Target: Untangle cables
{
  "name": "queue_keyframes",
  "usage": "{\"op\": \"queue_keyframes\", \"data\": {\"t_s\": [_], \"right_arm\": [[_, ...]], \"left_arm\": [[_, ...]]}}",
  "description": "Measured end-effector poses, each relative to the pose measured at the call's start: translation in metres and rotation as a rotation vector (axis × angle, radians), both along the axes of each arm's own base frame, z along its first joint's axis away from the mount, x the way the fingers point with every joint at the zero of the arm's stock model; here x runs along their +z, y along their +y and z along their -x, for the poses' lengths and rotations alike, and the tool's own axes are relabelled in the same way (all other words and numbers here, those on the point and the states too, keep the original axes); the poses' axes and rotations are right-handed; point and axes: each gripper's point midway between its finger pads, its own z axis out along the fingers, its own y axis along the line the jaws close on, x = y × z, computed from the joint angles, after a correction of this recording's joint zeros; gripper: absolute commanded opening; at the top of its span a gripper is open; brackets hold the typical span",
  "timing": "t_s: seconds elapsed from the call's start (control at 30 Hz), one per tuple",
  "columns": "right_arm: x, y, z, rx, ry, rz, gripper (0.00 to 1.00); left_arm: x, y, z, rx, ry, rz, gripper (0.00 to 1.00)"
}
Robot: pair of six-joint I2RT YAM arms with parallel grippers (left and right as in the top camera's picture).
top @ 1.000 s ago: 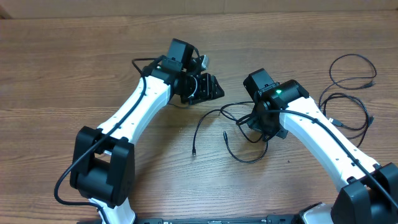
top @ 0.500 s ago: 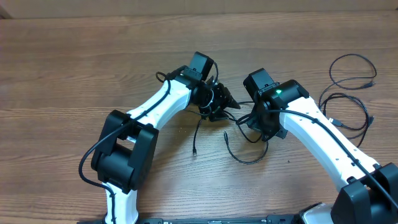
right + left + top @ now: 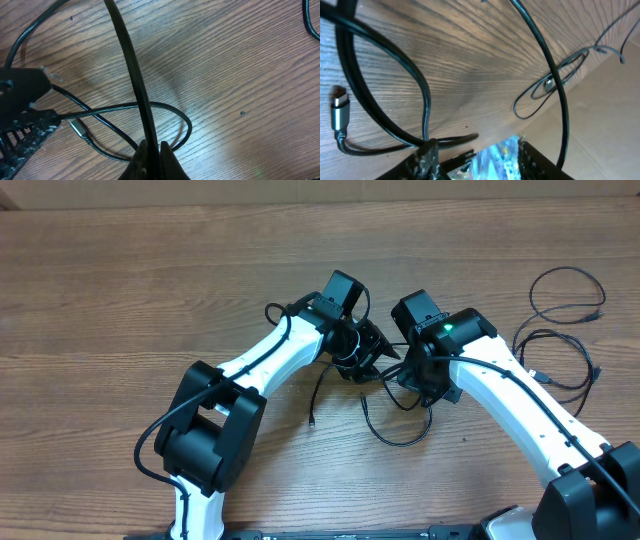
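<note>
R claw is clamping 1 cable tight. L claw is standing approx. half open, gripping nothing, loop just ahead.

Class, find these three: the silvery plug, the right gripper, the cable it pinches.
silvery plug (image 3: 339,112): left wrist view, on its metal shell.
right gripper (image 3: 151,150): right wrist view, between its shut fingertips.
pinched cable (image 3: 132,75): right wrist view, midway along its visible length.

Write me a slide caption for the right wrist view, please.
Right gripper shut on a black cable above crossing loops on the wooden table.
</note>
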Motion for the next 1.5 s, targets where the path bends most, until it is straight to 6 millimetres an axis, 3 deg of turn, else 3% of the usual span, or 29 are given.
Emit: {"op": "queue_keyframes", "data": {"t_s": [0.17, 0.5, 1.03, 1.07, 1.1, 1.17, 1.5], "right_arm": [[0.0, 0.0, 0.0, 0.0, 0.0, 0.0, 0.04], [0.0, 0.002, 0.001, 0.01, 0.007, -0.013, 0.04], [0.0, 0.002, 0.002, 0.013, 0.012, -0.014, 0.04], [0.0, 0.002, 0.002, 0.013, 0.013, -0.014, 0.04], [0.0, 0.002, 0.002, 0.012, 0.012, -0.014, 0.04], [0.0, 0.002, 0.002, 0.012, 0.013, -0.014, 0.04], [0.0, 0.002, 0.003, 0.013, 0.015, -0.013, 0.04]], "left_arm": [[-0.001, 0.0, 0.0, 0.013, 0.006, -0.009, 0.35], [0.007, 0.002, -0.008, 0.012, 0.002, 0.05, 0.37], [0.004, 0.011, 0.013, -0.051, 0.074, 0.04, 0.42], [0.004, 0.011, 0.013, -0.053, 0.072, 0.04, 0.42], [0.004, 0.011, 0.013, -0.054, 0.069, 0.037, 0.52], [0.001, 0.013, 0.012, -0.058, 0.051, 0.021, 0.53], [-0.02, 0.005, 0.015, -0.067, -0.069, -0.144, 0.43]]}}
